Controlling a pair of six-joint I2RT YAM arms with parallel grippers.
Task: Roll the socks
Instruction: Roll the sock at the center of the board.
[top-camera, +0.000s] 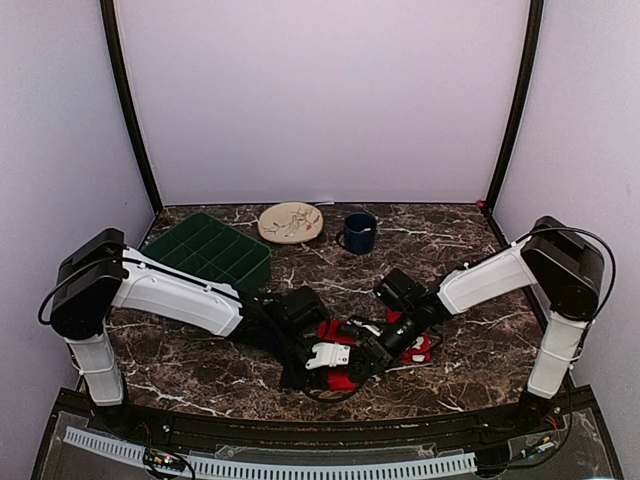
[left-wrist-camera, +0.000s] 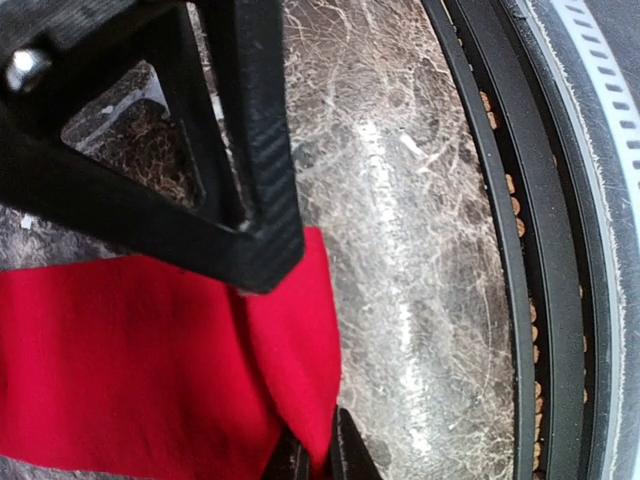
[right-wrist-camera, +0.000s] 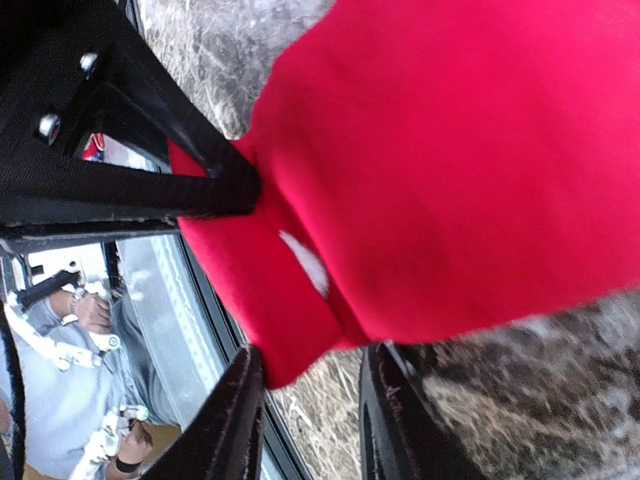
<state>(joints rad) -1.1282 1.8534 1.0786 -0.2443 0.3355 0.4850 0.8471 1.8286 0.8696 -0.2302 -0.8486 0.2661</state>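
Observation:
The red socks (top-camera: 334, 331) lie bunched near the table's front middle, between the two grippers. In the left wrist view the socks (left-wrist-camera: 150, 370) spread flat to the left, and a fold of the red fabric is pinched between my left gripper's (left-wrist-camera: 318, 455) shut tips. In the right wrist view the socks (right-wrist-camera: 450, 170) fill the upper right and middle of the frame, with a small white patch (right-wrist-camera: 305, 262) showing. My right gripper (right-wrist-camera: 310, 420) is open, and a corner of the red fabric hangs into the gap between its jaws. Both grippers meet over the socks in the top view, left (top-camera: 335, 358) and right (top-camera: 378, 345).
A green compartment tray (top-camera: 210, 250) stands at the back left. A cream plate (top-camera: 290, 222) and a dark blue mug (top-camera: 358, 232) stand at the back middle. The table's black front rail (left-wrist-camera: 560, 250) runs close to the socks.

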